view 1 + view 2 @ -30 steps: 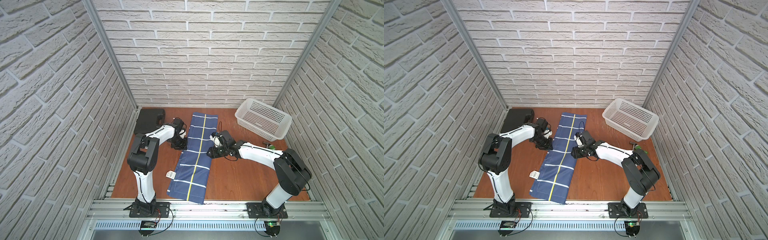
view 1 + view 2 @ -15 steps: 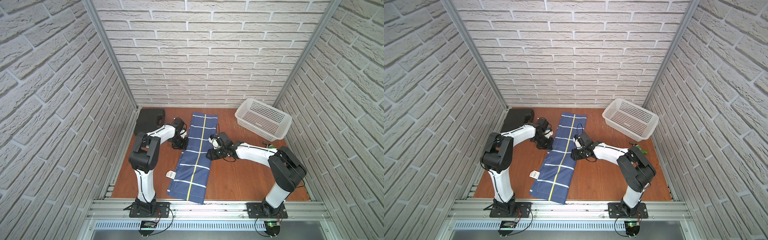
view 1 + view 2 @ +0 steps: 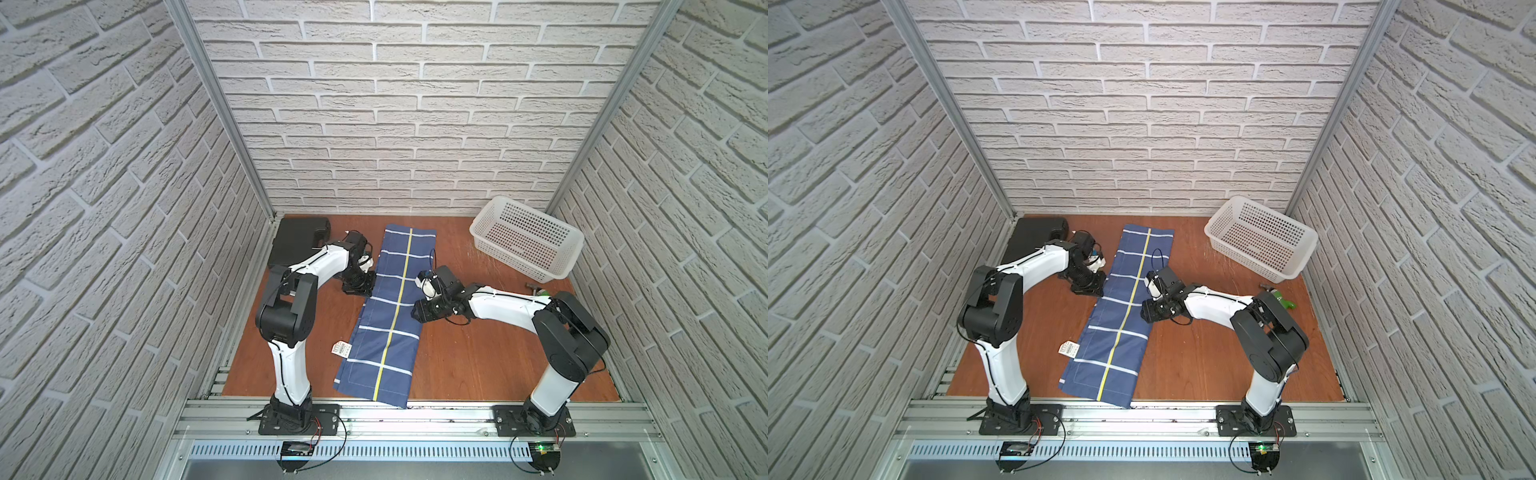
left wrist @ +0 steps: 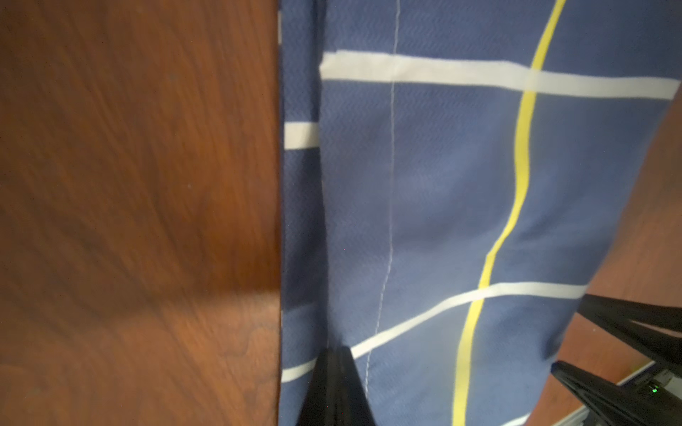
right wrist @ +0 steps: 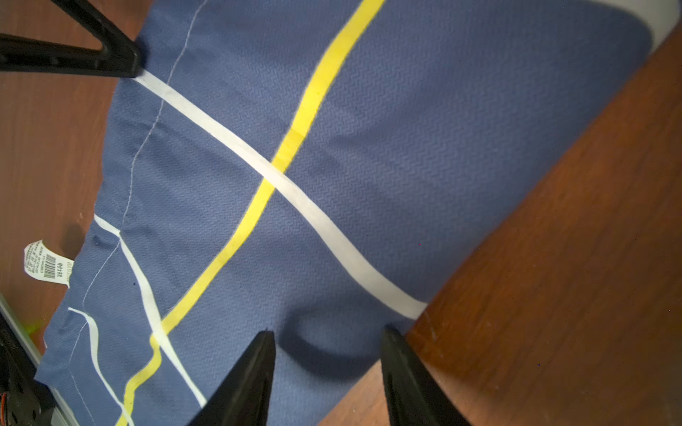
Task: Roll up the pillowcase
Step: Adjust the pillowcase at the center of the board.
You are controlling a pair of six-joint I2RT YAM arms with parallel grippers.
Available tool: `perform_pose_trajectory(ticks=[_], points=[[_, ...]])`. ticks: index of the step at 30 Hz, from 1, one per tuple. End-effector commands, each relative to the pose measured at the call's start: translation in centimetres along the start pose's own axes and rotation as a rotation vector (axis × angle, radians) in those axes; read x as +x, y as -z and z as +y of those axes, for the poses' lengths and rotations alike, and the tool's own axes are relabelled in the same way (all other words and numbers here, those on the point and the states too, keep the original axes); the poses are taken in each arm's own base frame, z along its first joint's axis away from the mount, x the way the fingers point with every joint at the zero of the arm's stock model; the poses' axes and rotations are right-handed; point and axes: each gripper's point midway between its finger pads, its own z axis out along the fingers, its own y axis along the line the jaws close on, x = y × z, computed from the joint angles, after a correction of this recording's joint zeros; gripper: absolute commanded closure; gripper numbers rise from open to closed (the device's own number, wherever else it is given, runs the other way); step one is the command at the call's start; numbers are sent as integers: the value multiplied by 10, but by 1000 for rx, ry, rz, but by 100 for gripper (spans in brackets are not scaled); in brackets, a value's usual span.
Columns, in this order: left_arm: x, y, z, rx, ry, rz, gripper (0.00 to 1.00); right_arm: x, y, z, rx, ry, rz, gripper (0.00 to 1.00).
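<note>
Pinching pillowcase [image 3: 390, 316] edge: left gripper [image 4: 334, 354] (right gripper [image 5: 327, 332] gapes opposite).

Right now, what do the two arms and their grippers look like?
The left arm and right arm have white curved link shells with bulky black joint housings, thin black cables running along them, and black base plates on the aluminium rail. The left gripper and right gripper have slim, tapered black fingers.

In both top views the left gripper [image 3: 358, 286] is masked at its tips by its wrist; print on the white label [image 3: 341, 347] is too small to be read; a green object [image 3: 1285, 302] is half hidden behind the right arm [image 3: 1217, 307]; in the left wrist view the pillowcase [image 4: 461, 206] is cut off by the frame and the table [image 4: 129, 184] is blurred.
</note>
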Motion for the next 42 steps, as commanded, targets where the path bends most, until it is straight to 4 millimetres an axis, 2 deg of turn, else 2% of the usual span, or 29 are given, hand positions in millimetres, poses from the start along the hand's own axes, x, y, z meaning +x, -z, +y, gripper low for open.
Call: perform_pose_trajectory(ticks=[1, 6, 12, 16, 24, 30, 35, 39, 42], points=[[4, 15, 9, -32, -12, 4, 100, -14, 10, 13, -15, 45, -48, 49], [-3, 16, 23, -73, -21, -12, 100, -19, 11, 18, -22, 55, -55, 50], [-13, 7, 37, -106, -15, -27, 100, -23, 10, 32, -52, 69, -62, 55], [-17, -1, 48, -136, -14, -33, 100, -25, 0, 37, -60, 74, -66, 59], [-18, -13, 70, -200, -4, -23, 100, -47, -27, 43, -74, 79, -87, 65], [-11, -18, 81, -237, -10, 7, 100, -47, -47, 37, -59, 73, -72, 73], [-11, -11, 80, -250, -17, 13, 100, -33, -64, 25, -26, 67, -26, 77], [-14, 5, 76, -264, -19, -1, 89, -33, -64, 25, -28, 75, -18, 77], [-16, 26, 72, -307, -19, -13, 76, -36, -64, 27, -28, 83, -16, 78]])
